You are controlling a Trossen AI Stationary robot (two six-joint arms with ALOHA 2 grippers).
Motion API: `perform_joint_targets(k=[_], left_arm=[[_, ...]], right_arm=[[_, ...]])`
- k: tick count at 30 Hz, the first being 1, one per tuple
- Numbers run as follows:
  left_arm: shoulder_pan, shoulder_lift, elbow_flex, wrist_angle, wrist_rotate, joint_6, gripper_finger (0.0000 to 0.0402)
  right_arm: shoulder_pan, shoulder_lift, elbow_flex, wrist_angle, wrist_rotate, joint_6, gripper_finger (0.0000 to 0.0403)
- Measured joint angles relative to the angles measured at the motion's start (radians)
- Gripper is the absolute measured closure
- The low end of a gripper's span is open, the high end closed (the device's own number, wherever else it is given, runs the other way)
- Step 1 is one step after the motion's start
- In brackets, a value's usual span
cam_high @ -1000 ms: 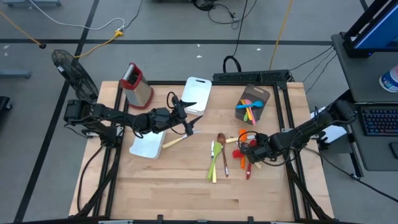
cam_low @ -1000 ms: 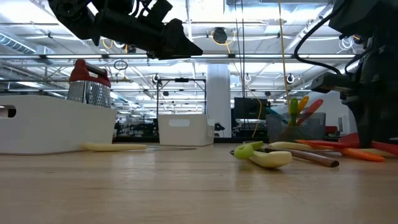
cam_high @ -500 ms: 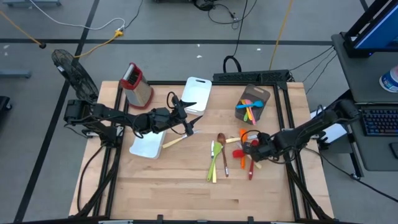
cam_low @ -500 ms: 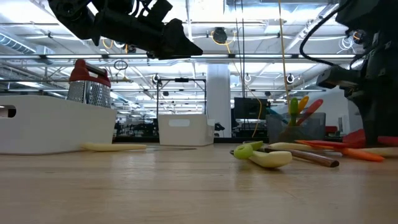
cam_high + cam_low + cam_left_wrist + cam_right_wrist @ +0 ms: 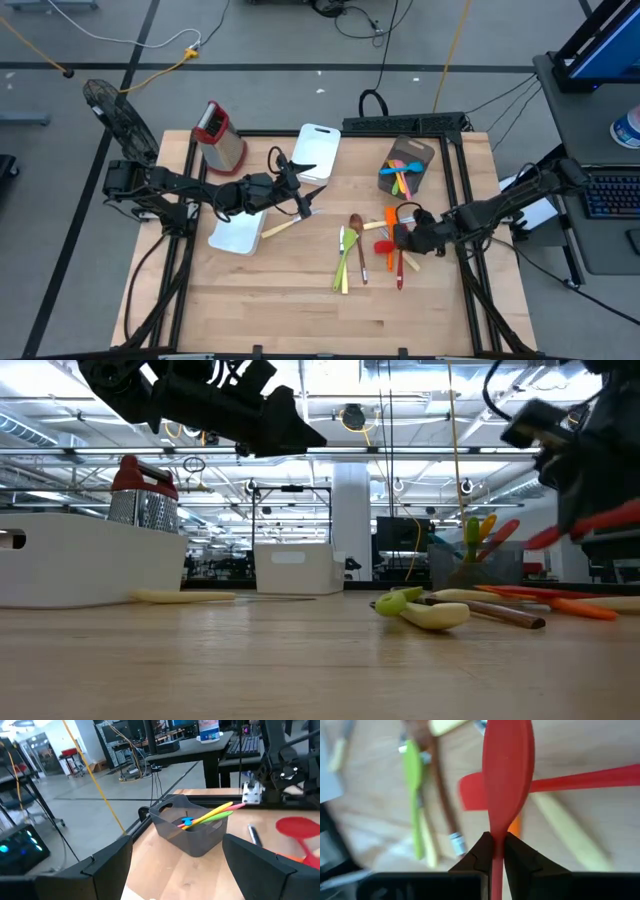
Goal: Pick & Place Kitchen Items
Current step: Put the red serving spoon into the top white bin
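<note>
My right gripper [image 5: 496,851] is shut on a red spoon [image 5: 507,765] and hovers over the utensil pile at the table's right [image 5: 402,240]. In the low view the spoon [image 5: 590,525] hangs above the table. Below it a red spatula [image 5: 472,795], an orange utensil [image 5: 390,252], a green spoon [image 5: 345,262] and a brown wooden spoon [image 5: 356,235] lie flat on the wood. My left gripper [image 5: 185,870] is open and level, high above the table's middle [image 5: 300,205], with nothing between its fingers. My right gripper pinches the red spoon's handle just behind the bowl [image 5: 496,839] between its two fingertips [image 5: 517,854]. The fingers slant down from the table's right side and lie along the handle. The bowl sticks out ahead of the fingertips. The spoon is lifted clear of the table.
A grey bin [image 5: 405,165] with coloured utensils stands at the back right. White trays [image 5: 237,232] sit at the back middle [image 5: 315,150] and under the left arm. The grater [image 5: 218,135] is at the back left. A cream-handled knife [image 5: 280,227] lies by the near tray.
My right gripper has risen from the pile, drawn a little toward the table's right edge and tipped less steeply down. It has taken the red spoon with it, and the spoon has gone from lying on the table to hanging clear above it.
</note>
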Motion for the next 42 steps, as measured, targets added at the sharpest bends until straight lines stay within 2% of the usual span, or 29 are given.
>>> perform_joint_targets(k=[6, 11, 16, 22, 28, 36, 42], left_arm=[[-0.007, 0.000, 0.000, 0.003, 0.002, -0.116, 0.0091], [-0.013, 0.000, 0.000, 0.020, 0.040, -0.135, 0.0092], [-0.018, 0.000, 0.000, 0.084, 0.043, -0.180, 0.0091], [-0.030, 0.000, 0.000, 0.124, 0.044, -0.357, 0.0091], [-0.060, 0.000, 0.000, 0.132, 0.045, -0.430, 0.0091], [-0.085, 0.000, 0.000, 0.225, 0.042, -0.429, 0.0091], [-0.092, 0.000, 0.000, 0.245, 0.034, -0.427, 0.0091]], right_arm=[[-0.009, -0.041, 0.001, 0.137, 0.060, -0.074, 0.0384], [-0.046, -0.048, 0.002, 0.304, 0.080, -0.195, 0.0385], [-0.112, -0.048, 0.002, 0.458, 0.080, -0.336, 0.0386], [-0.217, -0.040, 0.003, 0.619, 0.072, -0.511, 0.0386], [-0.344, 0.006, 0.003, 0.794, -0.037, -0.665, 0.0385], [-0.516, 0.113, 0.004, 1.043, -0.261, -0.716, 0.0385], [-0.647, 0.194, 0.099, 1.065, -0.426, -0.744, 0.0385]])
